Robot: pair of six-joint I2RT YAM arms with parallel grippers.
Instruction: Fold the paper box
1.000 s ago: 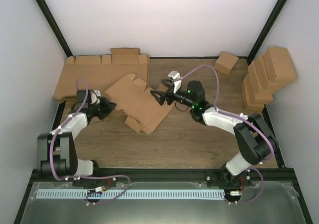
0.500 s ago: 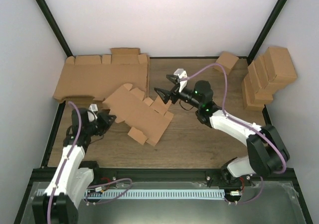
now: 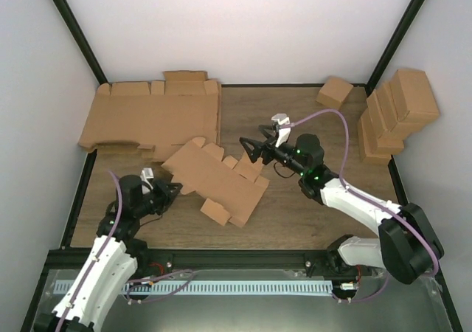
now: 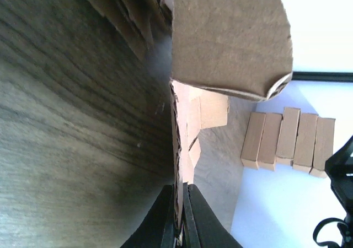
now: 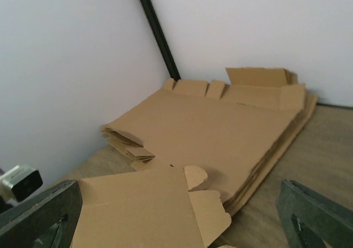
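Left gripper [image 3: 174, 189] fingers [image 4: 194, 217] are seen pressed close together, and the thin left edge of the box [image 3: 219, 181] is pinched between them. That gripper is held some way above the table [image 3: 310, 221]. From its wrist camera the box is seen edge-on, running away along the wood, and one rounded flap [image 4: 231, 38] is lifted up close to the lens. Behind, in the far left corner, big sheets [image 3: 151, 114] are piled flat, with notches along the far edge. The box is laid in the middle of the table, spread out and not yet folded up, and turned at a slant. Its far corner is found just beside the near edge of the sheets; whether they touch cannot be told. Little flaps [image 3: 247, 168] are seen along its right side. Right there the right gripper [image 3: 248, 150] is held, pointed left, with its fingers [image 5: 38, 215] spread wide apart. The flaps are not touched by it. Farther right, a small carton [image 3: 335, 92] is set by the back wall, well apart from the box. Last, a row of cartons [image 3: 391, 114] is stacked by the right wall.
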